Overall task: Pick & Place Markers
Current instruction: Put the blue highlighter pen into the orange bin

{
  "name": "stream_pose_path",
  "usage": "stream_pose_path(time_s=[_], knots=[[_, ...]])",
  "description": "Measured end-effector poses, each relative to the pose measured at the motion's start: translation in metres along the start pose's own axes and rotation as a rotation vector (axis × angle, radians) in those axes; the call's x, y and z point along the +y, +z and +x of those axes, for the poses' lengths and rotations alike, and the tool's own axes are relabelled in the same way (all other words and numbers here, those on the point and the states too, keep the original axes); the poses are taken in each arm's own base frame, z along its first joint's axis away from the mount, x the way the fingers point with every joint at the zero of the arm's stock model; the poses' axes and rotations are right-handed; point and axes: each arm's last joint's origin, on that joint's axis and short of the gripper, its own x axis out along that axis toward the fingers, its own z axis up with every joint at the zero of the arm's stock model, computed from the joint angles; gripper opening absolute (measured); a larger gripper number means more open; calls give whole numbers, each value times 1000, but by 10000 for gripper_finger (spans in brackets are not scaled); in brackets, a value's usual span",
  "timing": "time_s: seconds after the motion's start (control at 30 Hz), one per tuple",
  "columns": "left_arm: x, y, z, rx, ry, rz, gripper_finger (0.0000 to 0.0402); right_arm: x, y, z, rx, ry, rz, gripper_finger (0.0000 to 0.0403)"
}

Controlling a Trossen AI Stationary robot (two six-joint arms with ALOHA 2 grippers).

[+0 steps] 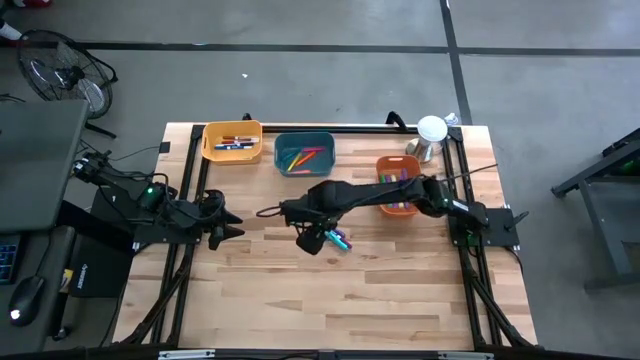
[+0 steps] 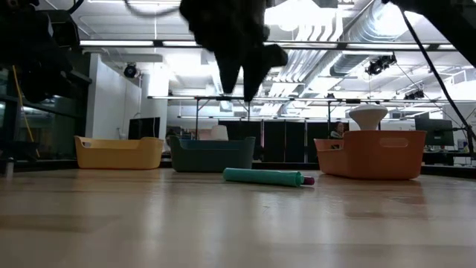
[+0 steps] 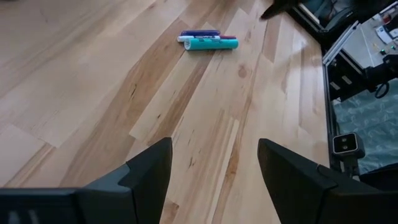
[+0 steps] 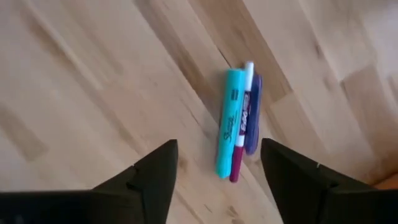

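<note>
Three markers lie side by side, flat on the wooden table: a teal one (image 4: 226,127), a thin magenta one (image 4: 242,134) and a blue one (image 4: 254,112). They show as a small cluster (image 1: 339,240) in the high view, and the teal one (image 2: 264,176) shows in the low view. My right gripper (image 1: 312,240) hangs open above the table just left of them, its fingers (image 2: 242,71) pointing down and well clear of the wood. My left gripper (image 1: 228,229) waits open near the table's left side, facing the markers (image 3: 208,42).
Three bins stand along the far side and hold more markers: yellow (image 1: 232,141), teal (image 1: 304,154) and orange (image 1: 398,182), the last partly under my right arm. A white-topped metal object (image 1: 431,136) stands at the far right corner. Bare wood spans the near half.
</note>
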Motion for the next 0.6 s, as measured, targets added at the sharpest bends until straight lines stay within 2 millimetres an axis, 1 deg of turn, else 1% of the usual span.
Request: stream_pose_path(time_s=[0.13,0.3,0.43,0.6], knots=[[0,0,0,6,-1,1,232,3,3,30,68,-54,29,229],[0,0,1,11,-1,2,232,6,4,60,126,-105,11,218],[0,-1,1,15,-3,2,232,6,5,71,135,-135,8,211],[0,-1,1,15,-2,2,232,7,6,83,143,-153,-1,216]])
